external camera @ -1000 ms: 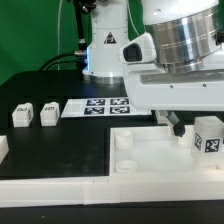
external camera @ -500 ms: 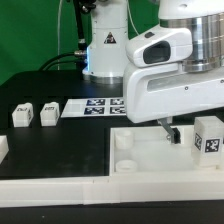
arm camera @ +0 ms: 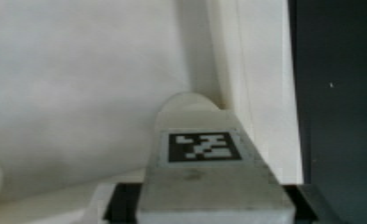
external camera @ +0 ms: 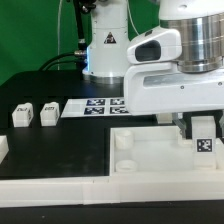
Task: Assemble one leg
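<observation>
The leg (external camera: 206,139), a small white block with a black-and-white marker, stands upright on the right part of the large white panel (external camera: 150,158). My gripper (external camera: 204,128) has come down over it, with one finger on each side. In the wrist view the leg (arm camera: 201,150) fills the space between the two black fingers (arm camera: 127,204), and their pads lie against its sides with no gap. The panel's pale surface (arm camera: 73,90) lies behind it. Two more legs (external camera: 22,116) (external camera: 48,113) stand on the black table at the exterior view's left.
The marker board (external camera: 98,106) lies on the table behind the panel. A white part (external camera: 3,150) sits at the left edge and a white strip (external camera: 50,190) runs along the front. The arm's base (external camera: 105,50) stands at the back.
My gripper closed, and its fingers now bracket the leg. The leg turned where it stood.
</observation>
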{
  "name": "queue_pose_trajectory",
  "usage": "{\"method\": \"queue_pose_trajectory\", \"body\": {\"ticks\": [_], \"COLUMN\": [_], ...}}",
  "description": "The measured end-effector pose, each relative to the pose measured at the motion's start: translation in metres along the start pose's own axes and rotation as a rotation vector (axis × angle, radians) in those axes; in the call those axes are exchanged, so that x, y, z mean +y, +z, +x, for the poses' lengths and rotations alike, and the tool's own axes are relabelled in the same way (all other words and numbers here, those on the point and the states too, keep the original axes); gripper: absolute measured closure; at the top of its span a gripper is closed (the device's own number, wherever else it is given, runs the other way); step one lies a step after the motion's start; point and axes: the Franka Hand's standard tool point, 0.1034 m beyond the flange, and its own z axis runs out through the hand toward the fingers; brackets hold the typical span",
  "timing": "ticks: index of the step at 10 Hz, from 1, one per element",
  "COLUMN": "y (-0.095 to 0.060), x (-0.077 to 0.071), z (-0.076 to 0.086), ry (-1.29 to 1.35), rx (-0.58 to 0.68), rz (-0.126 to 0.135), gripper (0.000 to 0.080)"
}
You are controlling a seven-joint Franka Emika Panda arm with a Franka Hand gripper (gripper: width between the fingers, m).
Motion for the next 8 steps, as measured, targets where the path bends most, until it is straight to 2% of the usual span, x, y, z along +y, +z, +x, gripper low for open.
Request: {"method": "queue_pose_trajectory", "body": {"ticks": [2, 3, 5, 7, 8], "y": [0.0, 0.0004, 0.0006, 0.0008, 0.001], "x": [0.0, 0.0002, 0.0002, -0.0054, -0.0053], "z": [0.0004, 0.0009, 0.0022, -0.0002, -0.0003], "ry": [0.235, 0.529, 1.008, 1.246, 1.251], "rx": [0.002, 0.002, -0.052, -0.056, -0.057], "rz": [0.002, 0.009, 0.049, 0.043, 0.043], "gripper": [0.051, 0.051, 0.051, 0.0509, 0.0509]}}
